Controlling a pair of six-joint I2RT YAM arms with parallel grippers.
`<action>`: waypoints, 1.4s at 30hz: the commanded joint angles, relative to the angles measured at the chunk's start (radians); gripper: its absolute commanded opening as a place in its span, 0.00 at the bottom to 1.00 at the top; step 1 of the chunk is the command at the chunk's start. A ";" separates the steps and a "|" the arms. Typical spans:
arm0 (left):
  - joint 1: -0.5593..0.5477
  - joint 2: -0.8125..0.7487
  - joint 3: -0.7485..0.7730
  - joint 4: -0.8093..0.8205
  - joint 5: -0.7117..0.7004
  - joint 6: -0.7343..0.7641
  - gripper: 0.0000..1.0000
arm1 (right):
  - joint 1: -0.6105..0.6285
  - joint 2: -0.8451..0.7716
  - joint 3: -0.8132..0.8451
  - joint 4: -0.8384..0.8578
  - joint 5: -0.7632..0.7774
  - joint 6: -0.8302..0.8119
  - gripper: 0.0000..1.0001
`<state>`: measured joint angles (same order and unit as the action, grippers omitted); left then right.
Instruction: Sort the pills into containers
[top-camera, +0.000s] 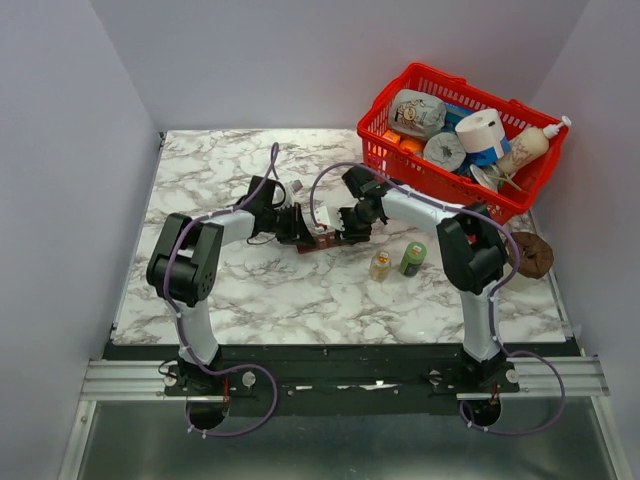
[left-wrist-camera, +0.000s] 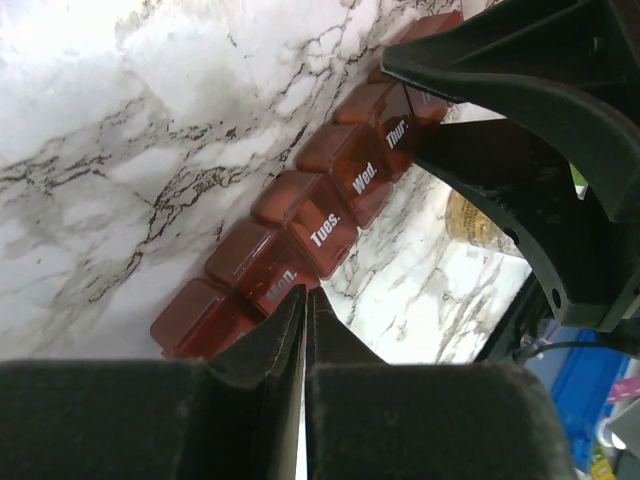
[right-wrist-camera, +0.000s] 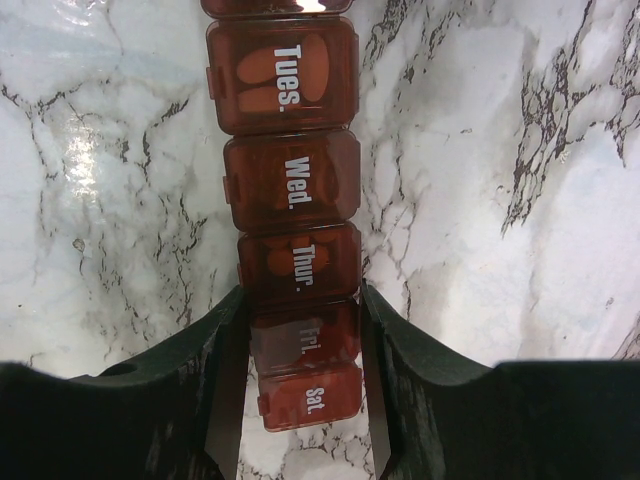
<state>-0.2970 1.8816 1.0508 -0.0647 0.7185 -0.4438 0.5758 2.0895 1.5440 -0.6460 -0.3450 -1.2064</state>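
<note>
Containers (right-wrist-camera: 290, 190), glossy red-brown squares, sit pinched in right tool (right-wrist-camera: 300, 300); left tool (left-wrist-camera: 305, 300) pressed together.

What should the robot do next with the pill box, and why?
Probably flip up the Mon lid with the left pincer. That pincer is shut, its tips right at the lid's edge. The lids in view look closed, and the right pincer grips the pill organiser at Fri, holding it steady.

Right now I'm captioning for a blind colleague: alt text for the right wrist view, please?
The right gripper clasps a dark red pill organiser from both sides at its Fri. compartment. The strip runs up a white marble table, lids shut and labelled Tues. to Sat., orange pills showing through Tues.
</note>
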 joint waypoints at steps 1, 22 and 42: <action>-0.007 0.024 0.018 -0.096 -0.102 0.059 0.12 | 0.006 0.058 0.010 -0.026 0.052 0.005 0.36; 0.127 -0.508 -0.104 -0.032 -0.246 0.045 0.44 | 0.004 -0.031 -0.002 0.022 0.032 0.031 0.87; 0.226 -1.167 -0.166 -0.178 -0.467 0.100 0.99 | -0.102 -0.673 0.046 0.089 -0.220 0.934 1.00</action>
<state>-0.0757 0.7380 0.8303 -0.1173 0.2722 -0.3588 0.5232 1.5280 1.6661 -0.6525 -0.4999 -0.6056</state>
